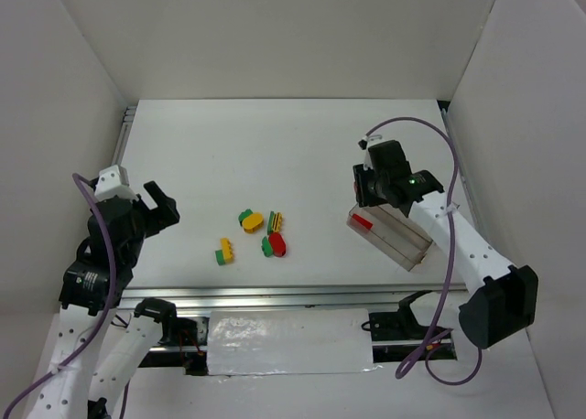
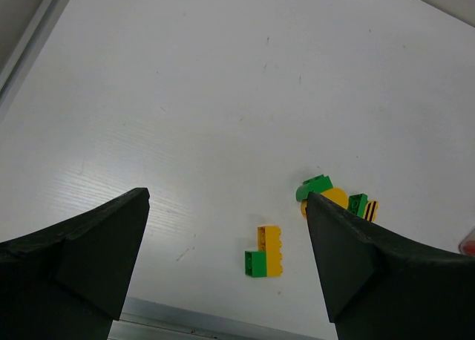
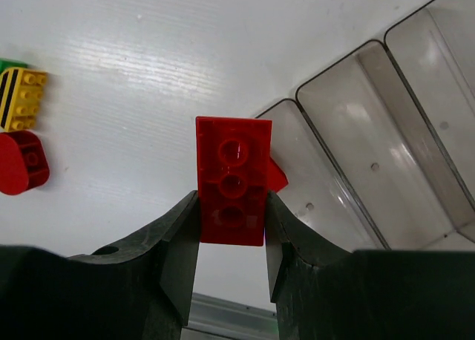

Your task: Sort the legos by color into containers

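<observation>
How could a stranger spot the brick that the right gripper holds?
Find the clear three-compartment tray on the table's right side. At its end nearest the loose bricks hangs the right gripper, shut on a red brick. Unlike those, it is pinched between black fingers, showing three circles in a row.

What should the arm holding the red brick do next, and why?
Probably ease the right fingers a little farther over the tray's nearest compartment before letting go. They grip the red brick just at that compartment's end, and another red piece seems to lie there already.
</observation>
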